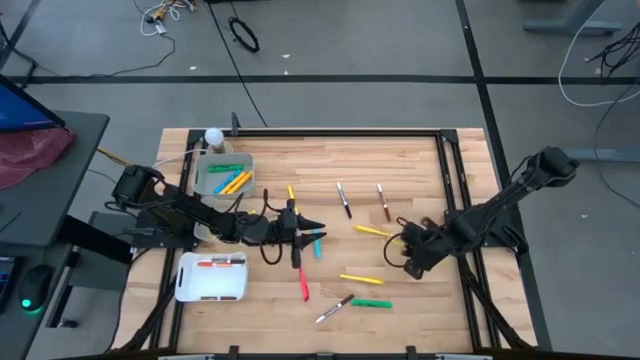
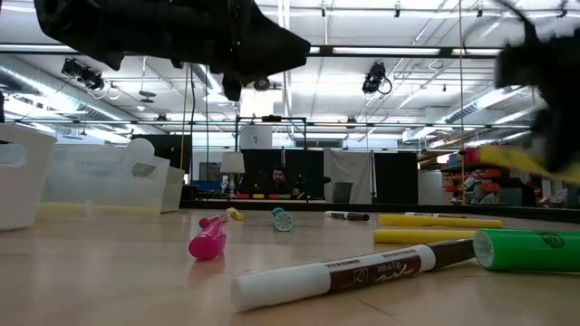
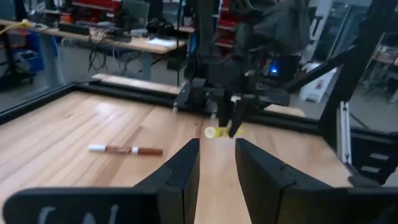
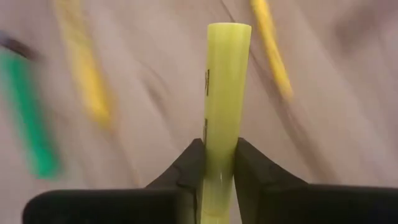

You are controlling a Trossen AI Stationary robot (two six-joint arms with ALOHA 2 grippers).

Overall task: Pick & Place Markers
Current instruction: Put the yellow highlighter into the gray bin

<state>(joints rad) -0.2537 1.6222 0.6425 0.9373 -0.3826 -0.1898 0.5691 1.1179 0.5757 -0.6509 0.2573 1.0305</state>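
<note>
Several markers lie flat on the wooden table (image 1: 420,160): yellow (image 1: 360,279), green (image 1: 372,303), red (image 1: 303,283), light blue (image 1: 318,243), brown (image 1: 384,200) and white-and-dark ones (image 1: 343,198). My right gripper (image 4: 219,146) (image 1: 405,248) hangs over the table's right half, shut on a yellow marker (image 4: 225,81) (image 2: 517,161). My left gripper (image 3: 217,144) (image 1: 318,228) is level above the table's middle, pointing at the right gripper. Its fingers stand a little apart with nothing between them. My right gripper pinches the yellow marker between its two fingers, on the barrel near one end (image 4: 219,134). The fingers slant down from the table's right side, and the marker sticks out ahead along them. It is lifted clear of the table.
A clear bin (image 1: 222,160) holding markers stands at the far left. A white bin (image 1: 212,290) with a marker stands near the front left. A white bottle (image 1: 214,137) is behind the clear bin. A black frame (image 1: 450,170) borders the table.
</note>
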